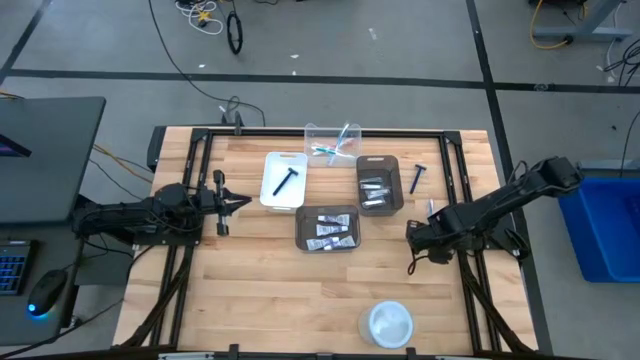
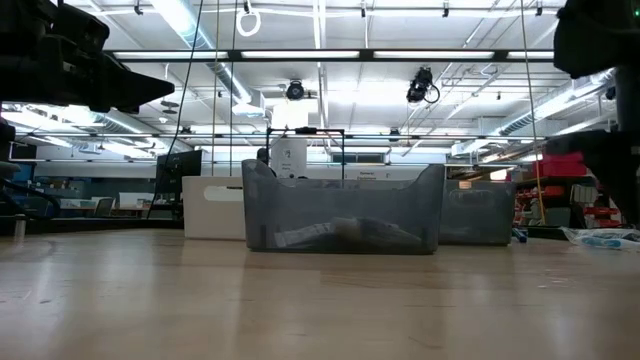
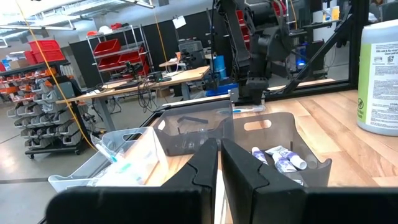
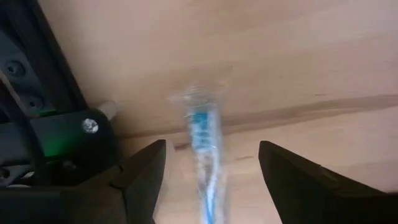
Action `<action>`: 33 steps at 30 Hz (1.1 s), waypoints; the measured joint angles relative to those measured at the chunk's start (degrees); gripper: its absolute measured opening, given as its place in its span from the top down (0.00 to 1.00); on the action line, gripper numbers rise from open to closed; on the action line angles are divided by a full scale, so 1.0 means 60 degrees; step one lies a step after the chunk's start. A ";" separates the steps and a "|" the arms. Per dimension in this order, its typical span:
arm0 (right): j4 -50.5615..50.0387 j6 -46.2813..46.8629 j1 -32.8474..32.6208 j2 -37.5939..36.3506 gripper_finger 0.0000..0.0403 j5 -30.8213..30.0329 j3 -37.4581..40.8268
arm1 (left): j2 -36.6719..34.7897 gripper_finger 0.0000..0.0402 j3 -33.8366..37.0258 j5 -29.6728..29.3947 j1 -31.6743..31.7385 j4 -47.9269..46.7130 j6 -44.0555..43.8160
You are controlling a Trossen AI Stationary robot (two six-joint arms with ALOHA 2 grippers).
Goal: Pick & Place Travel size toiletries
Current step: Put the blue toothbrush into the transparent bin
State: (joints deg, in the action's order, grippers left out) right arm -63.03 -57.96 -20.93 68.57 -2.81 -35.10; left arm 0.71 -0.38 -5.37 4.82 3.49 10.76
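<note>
- while the right gripper (image 4: 211, 174) hovers over a wrapped toothbrush (image 4: 202, 143) on the table near the right edge, its fingers stand wide apart, nothing held
- to do this well: centre the jaws across the toothbrush, drop low, close gently on the slippery wrapper
- left gripper (image 1: 243, 205) waits left of the white bin (image 1: 283, 181), fingers together
- bottle (image 3: 377, 78) label text too small to read

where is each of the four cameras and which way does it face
High view: overhead, straight down on the table; both arms show, left tool, right tool.
Low view: table height, level toward the grey bin; dark arm parts at the top corners.
Left wrist view: looks across the bins; its shut fingers show, the other arm beyond.
Right wrist view: looks down at a wrapped toothbrush between open fingers.
Shared: the grey bin of tubes, high, low and left wrist.
</note>
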 joint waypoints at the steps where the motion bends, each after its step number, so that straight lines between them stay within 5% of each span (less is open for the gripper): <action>1: 0.0179 -0.0025 0.0003 0.0027 0.33 -0.0004 0.0076 | 0.0004 0.93 0.0000 0.0000 -0.0003 0.0000 0.0000; 22: 0.1521 -0.0247 0.0156 0.0678 0.40 -0.0476 0.1106 | 0.0000 0.93 0.0000 0.0000 -0.0004 -0.0004 0.0000; 33: 0.1604 -0.0516 0.0164 0.0682 0.64 -0.0598 0.1087 | 0.0004 0.93 0.0001 0.0000 -0.0001 -0.0001 -0.0001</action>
State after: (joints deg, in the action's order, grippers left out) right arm -53.41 -61.06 -19.94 72.66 -6.39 -28.58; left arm 0.73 -0.38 -5.37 4.81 3.48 10.76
